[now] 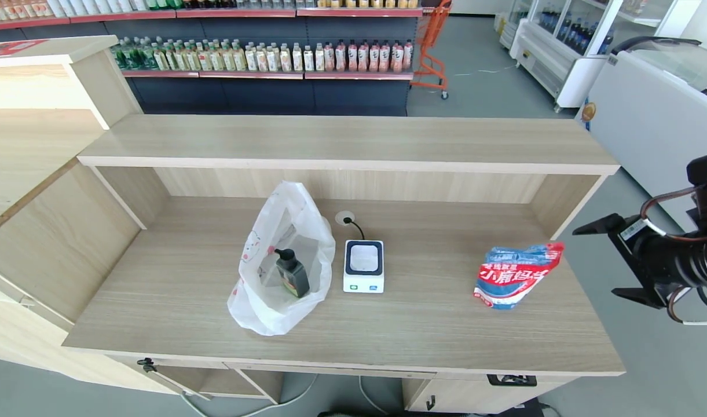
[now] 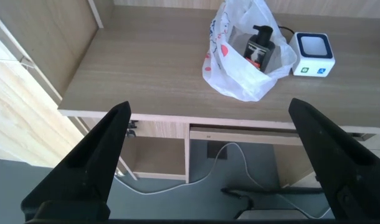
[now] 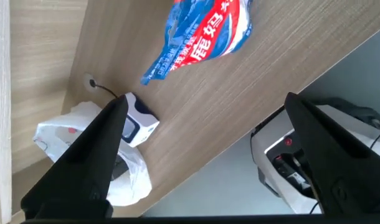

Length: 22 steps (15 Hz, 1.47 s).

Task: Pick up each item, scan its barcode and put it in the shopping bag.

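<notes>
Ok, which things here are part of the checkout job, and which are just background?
For the job:
- shopping bag
- dark pump bottle, already in the bag
- scanner
- red and blue pouch, lying on the counter

Just around:
- shelved drink bottles
- orange trolley
- chest freezer

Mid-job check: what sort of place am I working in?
Probably a small shop's checkout: pale wooden counter with a white square barcode scanner, shelves of bottled drinks behind, white chest freezers.
</notes>
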### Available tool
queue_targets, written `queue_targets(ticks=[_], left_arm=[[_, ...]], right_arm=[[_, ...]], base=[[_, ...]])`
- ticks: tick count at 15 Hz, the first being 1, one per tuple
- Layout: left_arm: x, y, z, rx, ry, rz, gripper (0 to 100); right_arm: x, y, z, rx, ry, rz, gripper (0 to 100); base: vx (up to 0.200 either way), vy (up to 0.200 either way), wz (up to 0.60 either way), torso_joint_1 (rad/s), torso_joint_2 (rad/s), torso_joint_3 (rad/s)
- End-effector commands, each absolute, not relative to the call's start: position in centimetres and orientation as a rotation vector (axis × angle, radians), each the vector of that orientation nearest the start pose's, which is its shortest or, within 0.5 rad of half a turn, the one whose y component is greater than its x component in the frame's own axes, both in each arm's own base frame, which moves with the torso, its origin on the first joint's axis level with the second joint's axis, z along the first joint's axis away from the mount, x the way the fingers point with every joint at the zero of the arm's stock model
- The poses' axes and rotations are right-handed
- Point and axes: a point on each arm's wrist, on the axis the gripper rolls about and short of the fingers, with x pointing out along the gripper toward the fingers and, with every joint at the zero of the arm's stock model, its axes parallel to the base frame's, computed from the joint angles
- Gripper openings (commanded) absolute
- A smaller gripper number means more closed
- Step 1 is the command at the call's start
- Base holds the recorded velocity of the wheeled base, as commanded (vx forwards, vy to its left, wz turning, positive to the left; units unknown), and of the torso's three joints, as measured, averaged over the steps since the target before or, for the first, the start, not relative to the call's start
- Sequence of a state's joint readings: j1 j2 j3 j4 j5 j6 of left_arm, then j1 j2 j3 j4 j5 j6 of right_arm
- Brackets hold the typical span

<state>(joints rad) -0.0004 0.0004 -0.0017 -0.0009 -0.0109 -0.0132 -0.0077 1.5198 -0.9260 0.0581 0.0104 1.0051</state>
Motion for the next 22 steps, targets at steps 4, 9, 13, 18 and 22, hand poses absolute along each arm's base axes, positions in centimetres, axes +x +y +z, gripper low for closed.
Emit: queue_targets(ticks=[4, 9, 13, 18, 22], left_arm=[[-2.3, 0.0, 7.6, -0.014, -0.003, -0.011, 100], [-2.3, 0.0, 7.6, -0.014, -0.003, -0.011, 100], [-2.3, 0.0, 7.6, -0.014, -0.003, -0.011, 100], [-2.3, 0.0, 7.6, -0.014, -0.003, -0.011, 100], [-2.3, 0.0, 7.6, -0.014, -0.003, -0.011, 100]], right_arm=[[29.8, -2.3, 18.4, 0.998, 0.604, -0.441, 100], [33.8, -3.4, 14.7, 0.985, 0.663, -0.532, 100], [37.0, -1.1, 11.8, 0.947, 0.701, -0.489, 100], [38.5, 1.3, 8.5, 0.81, 0.754, -0.444, 100], [39.7, 1.9, 7.0, 0.736, 0.721, -0.403, 100]], base=[[0.0, 0.0, 0.0, 0.0, 0.0, 0.0], [0.0, 0.0, 0.0, 0.0, 0.0, 0.0], [0.0, 0.0, 0.0, 0.0, 0.0, 0.0], [0.0, 0.0, 0.0, 0.0, 0.0, 0.0], [0.0, 0.0, 0.0, 0.0, 0.0, 0.0]])
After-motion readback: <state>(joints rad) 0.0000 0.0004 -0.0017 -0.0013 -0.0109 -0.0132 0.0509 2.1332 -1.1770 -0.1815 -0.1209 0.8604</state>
